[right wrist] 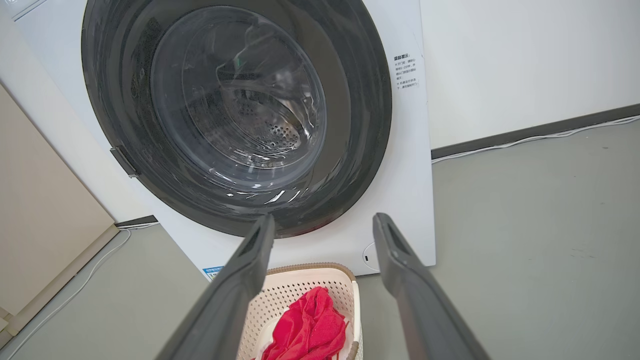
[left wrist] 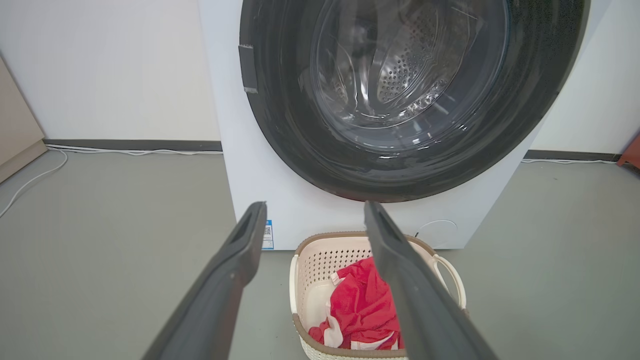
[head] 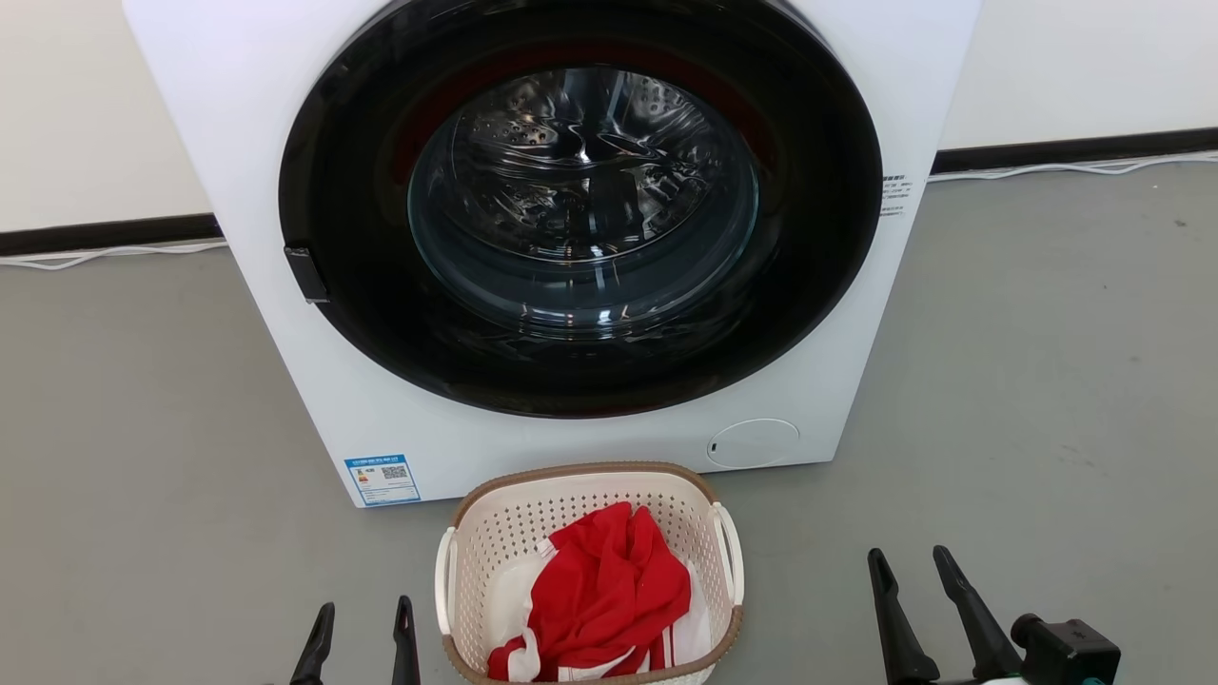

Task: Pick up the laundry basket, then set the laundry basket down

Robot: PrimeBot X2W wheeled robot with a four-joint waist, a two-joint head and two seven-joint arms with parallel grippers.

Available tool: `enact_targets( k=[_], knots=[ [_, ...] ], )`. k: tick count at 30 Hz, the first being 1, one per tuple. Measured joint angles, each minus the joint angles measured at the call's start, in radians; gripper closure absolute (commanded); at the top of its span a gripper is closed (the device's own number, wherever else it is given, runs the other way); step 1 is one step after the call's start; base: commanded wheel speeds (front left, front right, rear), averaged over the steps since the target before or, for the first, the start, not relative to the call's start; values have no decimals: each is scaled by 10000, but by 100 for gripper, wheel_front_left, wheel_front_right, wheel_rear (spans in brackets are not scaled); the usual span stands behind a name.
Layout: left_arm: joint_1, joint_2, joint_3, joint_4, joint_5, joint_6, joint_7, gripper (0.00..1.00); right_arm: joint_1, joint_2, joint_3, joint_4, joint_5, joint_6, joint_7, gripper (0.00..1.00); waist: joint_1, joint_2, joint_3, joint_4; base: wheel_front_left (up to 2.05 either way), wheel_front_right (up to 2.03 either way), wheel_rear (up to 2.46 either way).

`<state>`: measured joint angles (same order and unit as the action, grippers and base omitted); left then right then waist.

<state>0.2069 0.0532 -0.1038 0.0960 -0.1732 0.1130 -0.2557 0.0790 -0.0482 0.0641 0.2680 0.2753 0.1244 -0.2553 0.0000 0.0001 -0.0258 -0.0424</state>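
Observation:
The laundry basket [head: 495, 542] stands on the grey floor just in front of the washing machine. It is cream-white and perforated, with a brown rim and white loop handles, and holds a red and white garment [head: 599, 590]. My left gripper [head: 364, 616] is open, low at the basket's left side, apart from it. My right gripper [head: 912, 561] is open too, some way to the basket's right. The basket [left wrist: 315, 260] lies below and between the left fingers in the left wrist view, and the basket [right wrist: 295, 287] sits low between the right fingers in the right wrist view.
A big white washing machine [head: 266, 124] with a shut dark round door [head: 580, 200] stands right behind the basket. White cables [head: 105, 255] run along the dark skirting at the wall. A beige cabinet [right wrist: 45, 215] stands left of the machine. Grey floor spreads on both sides.

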Motion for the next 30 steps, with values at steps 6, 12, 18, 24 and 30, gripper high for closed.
enact_targets(
  k=[6,12,18,24,30],
  knots=[
    [84,0,27,-2,56,0,0,0,0,0,-19,-10,17,0,0,0,0,0,17,-4,0,0,0],
    [84,0,27,-2,117,-29,0,0,-1,0,-82,-15,17,0,0,0,0,0,51,13,0,0,0],
    [125,-38,4,489,144,-77,4,100,121,2,-31,430,13,-10,4,100,0,0,71,17,0,0,0],
    [134,-69,8,711,-318,-92,96,100,269,2,-15,637,445,-10,86,100,1,0,69,33,0,0,0],
    [128,-58,29,748,-1030,-180,234,100,261,-2,-40,631,1131,-10,190,100,2,0,84,53,0,0,0]
  ],
)
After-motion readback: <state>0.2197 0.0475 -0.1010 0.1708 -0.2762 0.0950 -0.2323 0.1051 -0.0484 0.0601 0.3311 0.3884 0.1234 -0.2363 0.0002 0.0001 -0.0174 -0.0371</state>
